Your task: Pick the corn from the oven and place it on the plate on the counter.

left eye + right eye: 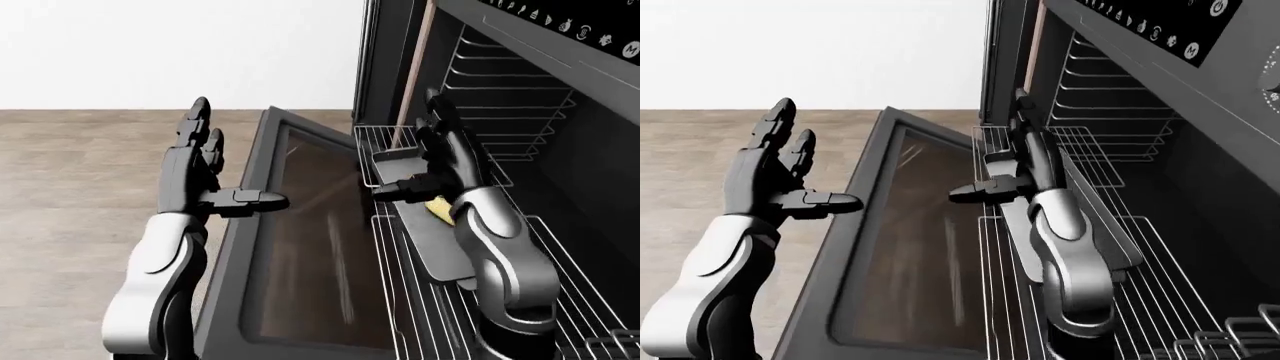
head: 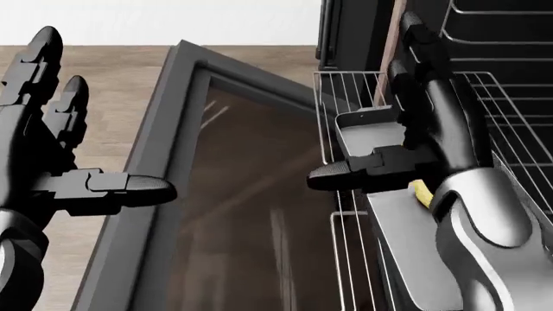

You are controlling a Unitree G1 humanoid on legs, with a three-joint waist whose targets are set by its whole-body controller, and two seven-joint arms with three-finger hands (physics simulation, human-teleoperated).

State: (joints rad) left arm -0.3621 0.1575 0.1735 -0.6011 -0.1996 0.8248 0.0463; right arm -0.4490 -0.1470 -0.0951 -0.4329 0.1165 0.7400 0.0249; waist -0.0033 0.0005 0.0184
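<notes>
1. The pulled-out oven rack (image 1: 420,300) is what carries everything I can see here: a wire grid that sticks out of the open oven over the lowered oven door (image 1: 300,247).
2. Flat on that rack lies a dark baking tray (image 1: 440,251), long and shallow, running from the left-eye view's middle down toward its bottom right.
3. On the tray rests the corn (image 1: 438,210), a yellow piece that my own right arm mostly covers.
4. Higher empty racks (image 1: 505,97) sit inside the oven cavity.
5. Under the door and to the view's left is the wooden floor (image 1: 80,195).
</notes>
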